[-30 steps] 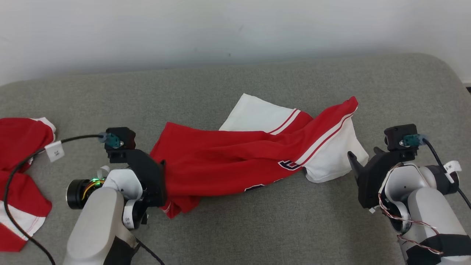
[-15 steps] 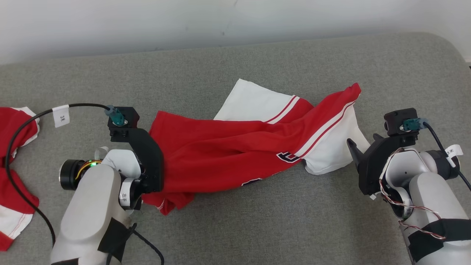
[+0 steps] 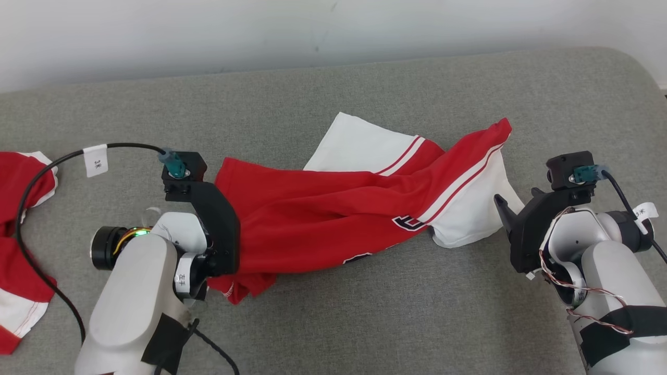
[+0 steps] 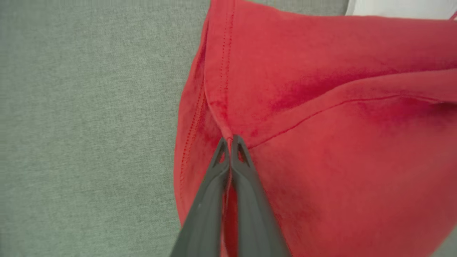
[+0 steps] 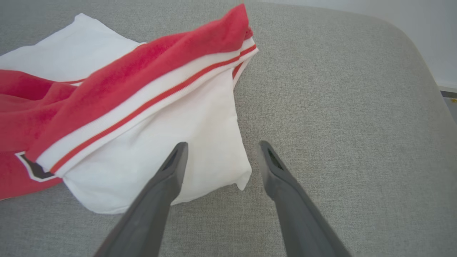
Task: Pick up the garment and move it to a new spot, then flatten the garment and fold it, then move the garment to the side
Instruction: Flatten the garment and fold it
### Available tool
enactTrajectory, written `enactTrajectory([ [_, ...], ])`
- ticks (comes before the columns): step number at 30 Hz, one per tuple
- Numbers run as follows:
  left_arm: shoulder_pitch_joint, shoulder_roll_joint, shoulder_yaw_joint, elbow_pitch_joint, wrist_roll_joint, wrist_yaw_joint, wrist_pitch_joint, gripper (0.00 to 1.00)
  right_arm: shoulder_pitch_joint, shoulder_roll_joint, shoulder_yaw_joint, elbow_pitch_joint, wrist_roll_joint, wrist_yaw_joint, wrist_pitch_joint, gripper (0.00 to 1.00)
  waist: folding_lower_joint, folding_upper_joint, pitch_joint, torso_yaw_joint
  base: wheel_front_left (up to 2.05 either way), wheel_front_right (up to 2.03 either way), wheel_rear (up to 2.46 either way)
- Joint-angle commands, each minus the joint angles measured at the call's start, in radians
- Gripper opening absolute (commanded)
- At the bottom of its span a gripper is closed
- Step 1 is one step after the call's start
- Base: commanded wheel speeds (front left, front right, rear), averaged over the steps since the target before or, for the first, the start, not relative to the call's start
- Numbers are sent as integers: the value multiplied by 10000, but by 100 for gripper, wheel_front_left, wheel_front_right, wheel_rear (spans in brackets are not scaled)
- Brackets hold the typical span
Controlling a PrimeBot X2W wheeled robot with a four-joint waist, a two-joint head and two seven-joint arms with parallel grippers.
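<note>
Two hands at a red-and-white garment (image 3: 323, 219) lying crumpled on the bench (image 3: 365, 323) — left hand (image 4: 230, 139) clenched on its red hem, right hand (image 5: 223, 144) released, poised at the white end. Pick-up step, likely — next, grasping that end, then lifting both together.

Soft matt cloth garment (image 3: 333, 219); coarse woven couch (image 3: 365, 323).

You have a second red-and-white shirt (image 3: 28, 177) crumpled at the left edge of the grey cushion (image 3: 365, 323); white wall (image 3: 312, 31) behind.
</note>
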Motion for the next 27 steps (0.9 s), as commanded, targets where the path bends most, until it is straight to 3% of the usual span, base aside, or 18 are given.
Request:
enactTrajectory([
  [1, 110, 5, 7, -89, -23, 12, -100, 0, -55, -32, -15, 47, 41, -19, 28, 100, 0, -1, 7, 12, 0, 0, 0],
  [10, -73, 225, 151, -433, -253, -60, -284, 0, -471, -153, -336, 888, 93, -19, 534, 100, 0, -1, 337, 89, 0, 0, 0],
  [20, -265, 246, 100, -713, -372, -118, -505, 0, -791, 136, -471, 1903, 180, -19, 325, 100, 0, -1, 672, 204, 0, 0, 0],
  [21, -253, 256, 113, -730, -377, -117, -574, 0, -814, 160, -451, 1993, 199, -19, 327, 71, 0, -1, 691, 204, 0, 0, 0],
  [22, -248, 263, 124, -738, -365, -121, -625, 0, -827, 171, -423, 2059, 224, -19, 299, 29, 0, -1, 706, 207, 0, 0, 0],
  [23, -270, 260, 145, -762, -401, -145, -735, 0, -871, 190, -397, 2105, 252, -19, 274, 0, 0, -1, 714, 209, 0, 0, 0],
  [27, -337, 252, 251, -784, -508, -174, -1123, 0, -1027, 159, -530, 2068, 319, -20, 127, 0, 0, -1, 674, 196, 0, 0, 0],
])
